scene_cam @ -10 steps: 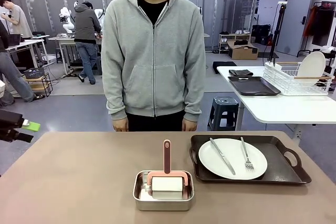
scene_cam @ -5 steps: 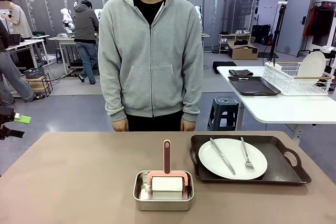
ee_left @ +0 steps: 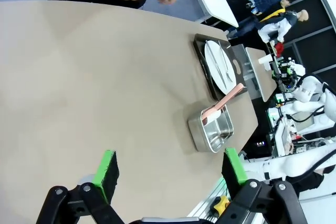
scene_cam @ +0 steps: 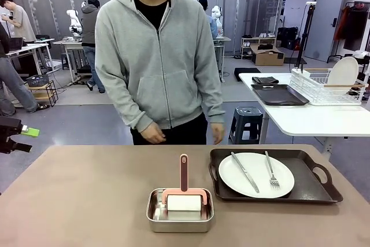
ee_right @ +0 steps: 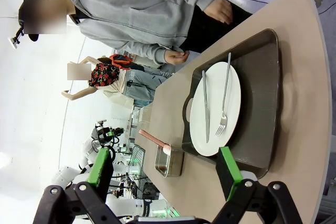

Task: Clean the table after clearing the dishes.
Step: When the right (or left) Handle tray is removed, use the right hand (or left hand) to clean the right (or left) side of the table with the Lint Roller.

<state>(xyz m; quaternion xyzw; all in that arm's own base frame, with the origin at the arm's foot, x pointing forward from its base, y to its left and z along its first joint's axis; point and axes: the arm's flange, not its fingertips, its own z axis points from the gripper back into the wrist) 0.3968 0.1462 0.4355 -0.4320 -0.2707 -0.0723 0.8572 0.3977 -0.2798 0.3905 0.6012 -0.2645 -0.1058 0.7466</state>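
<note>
On the right of the tan table lies a white plate with a knife and a fork, on a dark handled tray. My left gripper hangs open beyond the table's left edge, empty. In the left wrist view that gripper stands open high over the table, far from the plate. My right gripper is open and empty, facing the plate and tray. A person stands at the far edge, hands low.
A steel pan holding a white block with a pink handle sits front centre, left of the tray. A white side table at the back right carries a wire rack and another dark tray. A stool stands beside it.
The person has shifted to the left and brought one hand forward near the table's far edge. My left gripper has drawn slightly back to the left. The plate, tray and pan have stayed put.
</note>
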